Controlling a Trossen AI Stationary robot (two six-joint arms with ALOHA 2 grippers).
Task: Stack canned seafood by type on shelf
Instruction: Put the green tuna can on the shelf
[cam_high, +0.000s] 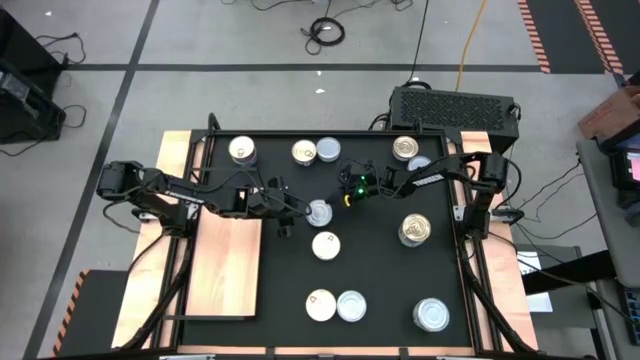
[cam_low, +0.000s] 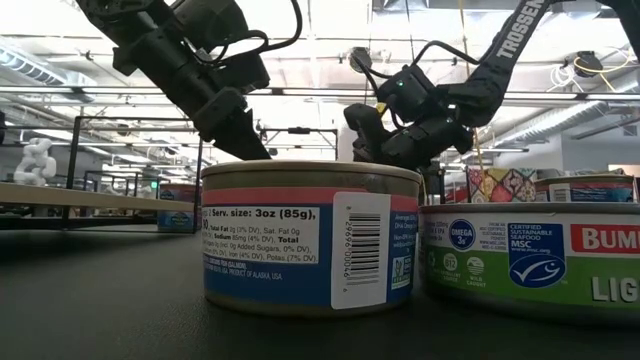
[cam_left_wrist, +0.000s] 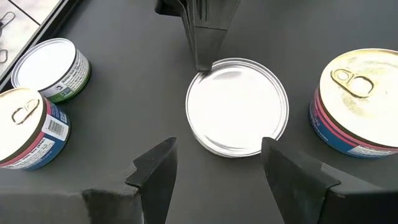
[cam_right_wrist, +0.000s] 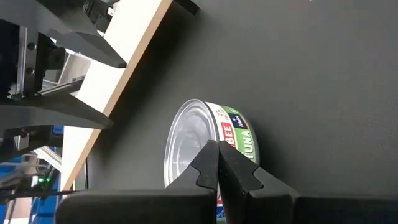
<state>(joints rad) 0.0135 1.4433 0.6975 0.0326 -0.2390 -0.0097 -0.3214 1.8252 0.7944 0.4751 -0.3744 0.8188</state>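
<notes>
The light-brown wooden shelf board (cam_high: 228, 265) holds nothing; every round flat seafood tin (cam_high: 326, 245) sits on the black worktop mat (cam_high: 380, 280). Left gripper (cam_high: 305, 212) spread wide, empty, short of a silver-topped tin (cam_left_wrist: 237, 106); right gripper (cam_high: 352, 190) clenched, holding nothing.

Two matte black jointed robot arms w/ looped black cables, white TROSSEN lettering on right arm (cam_low: 505, 50), green LED at wrist.
</notes>
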